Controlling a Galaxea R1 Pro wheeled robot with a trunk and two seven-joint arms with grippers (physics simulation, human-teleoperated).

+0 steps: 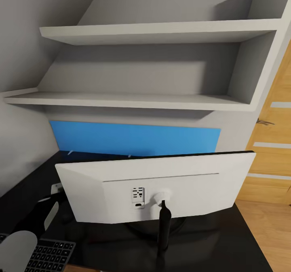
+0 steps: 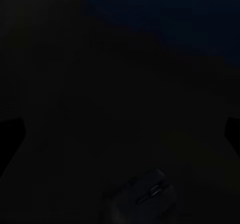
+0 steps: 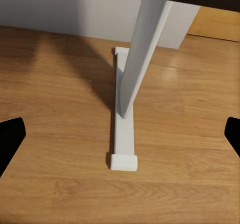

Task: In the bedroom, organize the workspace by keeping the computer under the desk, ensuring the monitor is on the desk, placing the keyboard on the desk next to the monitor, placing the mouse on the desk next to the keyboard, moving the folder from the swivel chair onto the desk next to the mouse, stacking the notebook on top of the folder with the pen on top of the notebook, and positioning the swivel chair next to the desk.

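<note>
The monitor (image 1: 157, 187) stands on the black desk (image 1: 230, 239) with its white back and black stand toward me. The black keyboard (image 1: 50, 256) lies at the desk's near left corner. My left arm (image 1: 36, 219) reaches over the desk toward the monitor's left edge. In the very dark left wrist view the mouse (image 2: 147, 194) shows faintly on the desktop, just short of my left gripper (image 2: 120, 134), whose fingertips (image 2: 10, 139) stand wide apart and open. My right gripper (image 3: 120, 134) hangs open over the wooden floor, facing a white desk leg (image 3: 142, 49).
Two grey wall shelves (image 1: 153, 32) hang above the desk, over a blue wall panel (image 1: 133, 137). A wooden door (image 1: 273, 143) is at the right. The desk leg's flat white foot (image 3: 122, 134) lies on the floor (image 3: 55, 109).
</note>
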